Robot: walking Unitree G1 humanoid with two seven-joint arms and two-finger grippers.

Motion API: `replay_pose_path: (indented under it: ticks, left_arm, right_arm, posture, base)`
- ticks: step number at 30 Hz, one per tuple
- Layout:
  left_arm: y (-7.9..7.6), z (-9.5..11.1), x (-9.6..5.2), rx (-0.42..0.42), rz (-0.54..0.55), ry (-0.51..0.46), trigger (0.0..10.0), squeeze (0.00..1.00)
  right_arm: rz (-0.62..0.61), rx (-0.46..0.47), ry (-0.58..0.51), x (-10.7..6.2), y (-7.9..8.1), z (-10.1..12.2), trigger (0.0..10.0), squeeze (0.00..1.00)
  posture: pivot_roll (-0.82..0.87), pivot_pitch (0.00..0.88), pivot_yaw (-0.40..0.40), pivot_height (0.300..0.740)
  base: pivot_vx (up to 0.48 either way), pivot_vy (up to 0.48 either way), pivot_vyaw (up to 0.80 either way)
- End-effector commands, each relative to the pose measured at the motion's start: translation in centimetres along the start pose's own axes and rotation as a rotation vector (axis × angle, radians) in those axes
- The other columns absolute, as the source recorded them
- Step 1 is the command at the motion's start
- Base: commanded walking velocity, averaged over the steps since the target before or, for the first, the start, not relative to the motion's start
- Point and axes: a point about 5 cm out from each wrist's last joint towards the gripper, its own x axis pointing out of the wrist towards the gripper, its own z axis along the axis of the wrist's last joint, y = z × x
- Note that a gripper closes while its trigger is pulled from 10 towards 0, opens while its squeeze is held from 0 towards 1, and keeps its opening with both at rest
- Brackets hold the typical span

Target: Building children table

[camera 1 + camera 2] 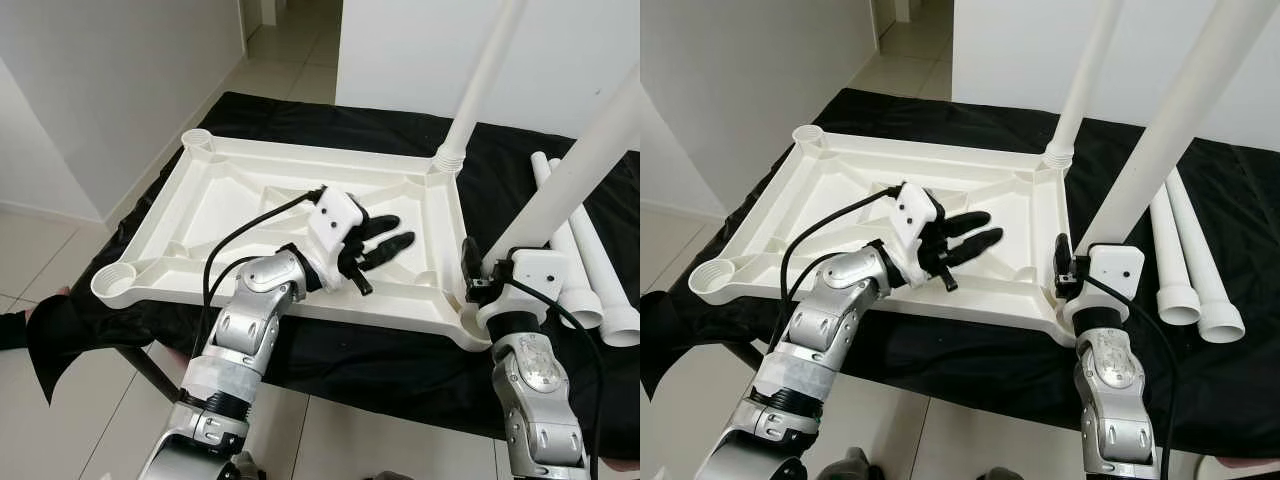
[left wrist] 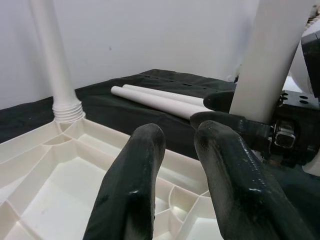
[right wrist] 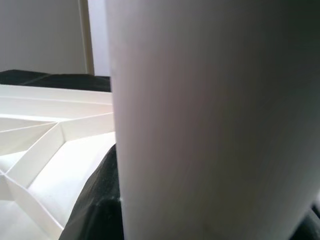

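A white plastic tabletop (image 1: 230, 200) lies upside down on a black-covered table. One white leg (image 1: 480, 80) stands in its far right corner socket. A second leg (image 1: 590, 150) stands tilted at the near right corner, and my right gripper (image 1: 478, 270) is shut on its lower end. My left gripper (image 1: 398, 232) hovers over the middle right of the tabletop, pointing toward that leg. Its fingers (image 2: 145, 165) are slightly apart with nothing between them. In the right wrist view the held leg (image 3: 210, 120) is pressed close to the camera.
Two spare white legs (image 1: 590, 260) lie side by side on the black cloth (image 1: 380, 360) to the right of the tabletop. The two left corner sockets (image 1: 197, 140) (image 1: 113, 282) hold no legs. Tiled floor and white walls surround the table.
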Motion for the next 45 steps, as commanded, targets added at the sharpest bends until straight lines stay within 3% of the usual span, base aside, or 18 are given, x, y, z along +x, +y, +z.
replay_pose_path:
  ticks: [1,6,10,12,18,22,25,32,34,38,39,40,43,45]
  left_arm:
    - [0.0,-0.3,-0.2,-0.009,0.036,0.008,10.0,0.00]
    - [-0.8,-0.7,-0.6,-0.005,-0.032,0.013,10.0,0.00]
    - [-2.1,-1.2,-1.5,-0.061,-0.177,0.057,10.0,0.00]
    - [-2.1,-1.2,-1.5,-0.061,-0.177,0.057,10.0,0.00]
    - [-3.2,-1.7,-2.0,-0.042,-0.257,0.113,10.0,0.00]
    - [-3.3,-1.7,-1.9,-0.027,-0.262,0.118,10.0,0.00]
    - [-3.6,-1.8,-1.7,-0.024,-0.276,0.130,10.0,0.00]
    - [-3.8,-1.7,-2.1,-0.036,-0.281,0.148,10.0,0.00]
    - [-3.8,-1.8,-2.4,-0.040,-0.280,0.157,10.0,0.00]
    - [-3.8,-1.8,-2.4,-0.040,-0.280,0.157,10.0,0.00]
    - [-3.6,-1.8,-2.4,-0.034,-0.273,0.160,10.0,0.00]
    - [-3.6,-1.8,-2.4,-0.034,-0.273,0.160,10.0,0.00]
    - [-3.2,-1.6,-2.3,-0.018,-0.256,0.162,10.0,0.00]
    - [-3.2,-1.6,-2.3,-0.018,-0.256,0.162,10.0,0.00]
  right_arm:
    - [-0.001,0.007,-0.031,-0.2,-0.1,0.5,10.0,0.00]
    - [0.042,0.020,-0.024,-0.9,0.1,0.5,10.0,0.00]
    - [0.068,0.043,-0.007,-2.1,0.6,0.3,10.0,0.00]
    - [0.068,0.043,-0.007,-2.1,0.6,0.3,10.0,0.00]
    - [0.070,0.037,0.096,-3.3,0.6,-2.0,10.0,0.00]
    - [0.061,0.027,0.119,-3.4,0.4,-2.6,10.0,0.00]
    - [0.006,0.088,0.193,-2.7,-0.4,-5.0,10.0,0.00]
    - [-0.038,0.122,0.198,-2.0,-1.3,-5.1,10.0,0.00]
    - [0.035,0.059,0.203,-2.6,-1.0,-5.2,10.0,0.00]
    - [0.035,0.059,0.203,-2.6,-1.0,-5.2,10.0,0.00]
    - [0.123,0.005,0.187,-3.1,-0.4,-5.2,10.0,0.00]
    - [0.123,0.005,0.187,-3.1,-0.4,-5.2,10.0,0.00]
    - [0.367,-0.169,0.198,-5.0,1.0,-5.8,10.0,0.00]
    - [0.367,-0.169,0.198,-5.0,1.0,-5.8,10.0,0.00]
  posture:
    - [0.02,0.000,0.016,0.740]
    - [0.01,0.000,0.016,0.740]
    - [0.01,0.000,0.012,0.740]
    - [0.01,0.000,0.012,0.740]
    - [0.01,0.000,0.018,0.740]
    - [0.01,0.000,0.018,0.740]
    - [0.01,0.000,0.029,0.740]
    - [0.01,0.000,0.028,0.740]
    - [0.01,0.000,0.025,0.740]
    - [0.01,0.000,0.025,0.740]
    - [0.01,0.004,0.023,0.740]
    - [0.01,0.004,0.023,0.740]
    - [0.01,0.011,0.025,0.740]
    - [0.01,0.011,0.025,0.740]
  base:
    - [0.000,0.000,0.00]
    - [0.000,0.000,0.00]
    - [0.000,0.000,0.00]
    - [0.000,0.000,0.00]
    - [0.000,0.000,0.00]
    - [0.000,0.000,0.00]
    - [0.000,0.000,0.00]
    - [0.000,0.000,0.00]
    - [0.000,0.000,0.00]
    - [0.000,0.000,0.00]
    - [0.000,0.000,0.00]
    - [0.000,0.000,0.00]
    - [0.000,0.000,0.00]
    - [0.000,0.000,0.00]
